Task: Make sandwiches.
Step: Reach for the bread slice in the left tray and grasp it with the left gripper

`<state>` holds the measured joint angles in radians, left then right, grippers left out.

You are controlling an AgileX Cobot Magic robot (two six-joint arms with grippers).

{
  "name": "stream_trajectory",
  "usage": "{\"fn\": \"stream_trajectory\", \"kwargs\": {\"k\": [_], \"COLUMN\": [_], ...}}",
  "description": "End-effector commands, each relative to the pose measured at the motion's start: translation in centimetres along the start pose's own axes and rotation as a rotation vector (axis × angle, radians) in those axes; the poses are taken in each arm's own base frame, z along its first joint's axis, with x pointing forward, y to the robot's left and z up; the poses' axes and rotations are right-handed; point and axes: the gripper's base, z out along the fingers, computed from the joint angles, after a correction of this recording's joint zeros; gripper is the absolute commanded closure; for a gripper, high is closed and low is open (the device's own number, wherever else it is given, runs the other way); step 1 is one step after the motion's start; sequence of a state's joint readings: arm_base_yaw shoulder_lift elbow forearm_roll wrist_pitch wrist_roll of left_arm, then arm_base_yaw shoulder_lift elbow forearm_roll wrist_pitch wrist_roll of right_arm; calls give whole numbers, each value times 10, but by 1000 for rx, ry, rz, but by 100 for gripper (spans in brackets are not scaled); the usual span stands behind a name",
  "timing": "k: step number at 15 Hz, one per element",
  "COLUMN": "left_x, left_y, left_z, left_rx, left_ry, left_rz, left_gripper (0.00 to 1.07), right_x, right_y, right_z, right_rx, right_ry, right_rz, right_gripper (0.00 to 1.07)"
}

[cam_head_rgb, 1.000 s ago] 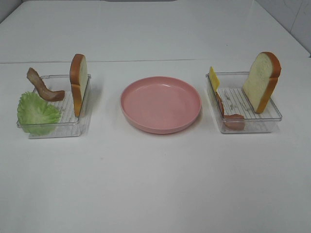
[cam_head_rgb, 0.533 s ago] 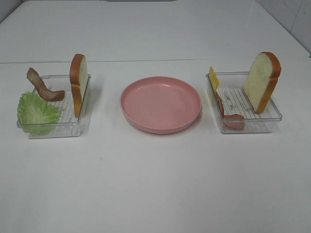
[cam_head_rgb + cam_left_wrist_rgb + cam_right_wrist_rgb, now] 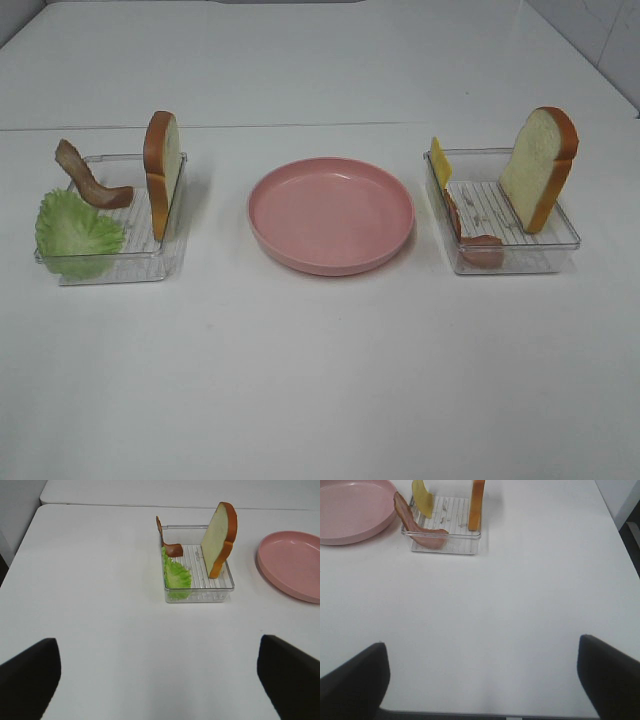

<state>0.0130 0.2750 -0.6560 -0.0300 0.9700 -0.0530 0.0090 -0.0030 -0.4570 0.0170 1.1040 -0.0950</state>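
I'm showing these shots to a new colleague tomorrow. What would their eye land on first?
The round pink plate sits with nothing on it in the middle of the white table. To its left, a clear tray holds a green lettuce leaf, a bacon strip and an upright bread slice; to its right, another tray holds a yellow cheese slice, a second bacon strip and a leaning bread slice.

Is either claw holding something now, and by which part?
Nothing is held: the left claw and the right claw both stand open and empty.
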Motion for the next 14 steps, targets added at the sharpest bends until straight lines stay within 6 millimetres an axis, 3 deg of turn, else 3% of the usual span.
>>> {"fn": "stream_trajectory", "kwargs": {"k": [1, 3, 6, 8, 9, 10, 11, 14], "left_x": [-29, -72, -106, -137, -143, -152, -163, -173], "left_y": [-2, -3, -8, -13, -14, -15, -17, -31], "left_z": [16, 50, 85, 132, 138, 155, 186, 230], "left_rx": [-3, -10, 15, 53, 59, 65, 71, 93], "left_ry": [16, 108, 179, 268, 279, 314, 371, 453], "left_rz": [-12, -15, -47, -95, -102, -110, -121, -95], "left_gripper": [7, 7, 7, 7, 7, 7, 7, 7], "right_x": [3, 3, 3, 3, 3, 3, 3, 3], "right_y": [0, 0, 0, 0, 0, 0, 0, 0], "right_z": [-2, -2, -2, -2, -2, -2, -2, -2], "right_rx": [6, 6, 6, 6, 6, 6, 6, 6], "right_ry": [-31, -31, -31, -31, -31, -31, -31, -31], "right_rz": [-4, -4, -4, -4, -4, -4, -4, -4], "right_gripper": [9, 9, 9, 9, 9, 9, 9, 9]}}
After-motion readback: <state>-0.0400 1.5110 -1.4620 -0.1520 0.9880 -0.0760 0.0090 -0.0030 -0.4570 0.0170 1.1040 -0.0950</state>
